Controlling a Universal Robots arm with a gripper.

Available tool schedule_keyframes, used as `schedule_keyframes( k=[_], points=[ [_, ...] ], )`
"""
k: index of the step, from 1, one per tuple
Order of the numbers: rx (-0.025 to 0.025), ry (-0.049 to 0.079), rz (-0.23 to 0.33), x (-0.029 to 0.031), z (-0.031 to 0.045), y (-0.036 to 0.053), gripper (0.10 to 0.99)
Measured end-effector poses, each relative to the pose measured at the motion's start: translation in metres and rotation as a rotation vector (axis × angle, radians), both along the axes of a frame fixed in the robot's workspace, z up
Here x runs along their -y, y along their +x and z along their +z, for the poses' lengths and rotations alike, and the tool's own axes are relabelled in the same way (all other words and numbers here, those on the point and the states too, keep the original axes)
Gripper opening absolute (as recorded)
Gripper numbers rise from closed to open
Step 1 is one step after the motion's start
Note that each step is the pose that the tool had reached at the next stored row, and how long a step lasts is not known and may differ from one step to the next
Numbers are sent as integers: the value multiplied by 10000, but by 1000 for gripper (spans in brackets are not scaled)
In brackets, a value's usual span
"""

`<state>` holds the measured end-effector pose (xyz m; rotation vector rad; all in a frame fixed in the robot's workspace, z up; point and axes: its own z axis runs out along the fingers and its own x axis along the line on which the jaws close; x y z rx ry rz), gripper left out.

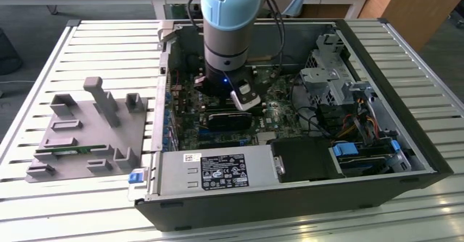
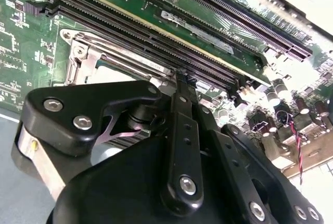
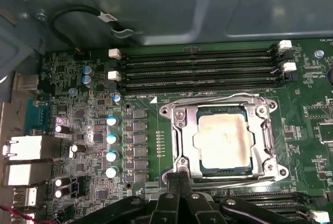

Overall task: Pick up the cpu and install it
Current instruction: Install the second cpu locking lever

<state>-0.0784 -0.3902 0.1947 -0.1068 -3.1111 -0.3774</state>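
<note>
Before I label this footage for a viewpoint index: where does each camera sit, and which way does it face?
Exterior view: off the arm, above, looking down into the open computer case; the arm shows.
First wrist view: on the arm, facing the motherboard, the cpu in its socket; tool linkage shows.
Second wrist view: on the arm, low over the tool.
Both wrist views share the memory slots.

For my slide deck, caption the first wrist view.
The cpu sits in its motherboard socket, hand just beside it.

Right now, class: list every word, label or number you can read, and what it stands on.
Power supply label: print too small to read.
Cable tag: unreadable.
Motherboard markings: too small to read.
Nothing can be quoted.
</note>
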Motion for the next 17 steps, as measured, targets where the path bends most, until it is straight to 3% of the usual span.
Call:
schedule_keyframes(
  k=[11, 17],
  points=[
    [-4, 46, -1, 1, -44, -54, 106],
    [12, 54, 0, 2, -7, -54, 106]
  ],
)
